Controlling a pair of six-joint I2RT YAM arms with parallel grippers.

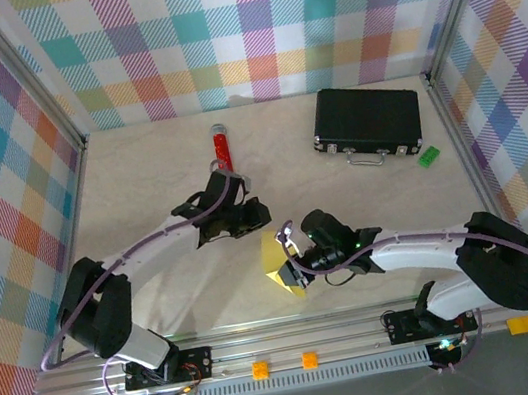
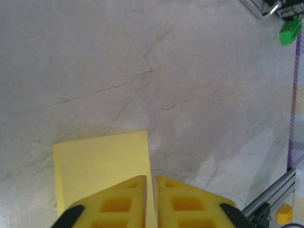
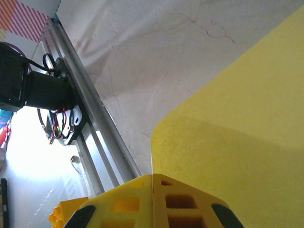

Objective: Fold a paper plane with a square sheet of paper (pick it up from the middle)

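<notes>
The square sheet of paper is bright yellow and stands up off the table near the front middle, between my two grippers. My left gripper is at its far upper edge. In the left wrist view the sheet has a straight edge that runs down between the nearly touching yellow fingers of that gripper. My right gripper holds the sheet's right side. In the right wrist view the sheet curves away as a broad surface, and its thin edge enters the pressed-together jaws of that gripper.
A black case lies at the back right with a small green block beside it, and the green block also shows in the left wrist view. A red cylinder lies behind the left gripper. The aluminium front rail runs close below the right gripper.
</notes>
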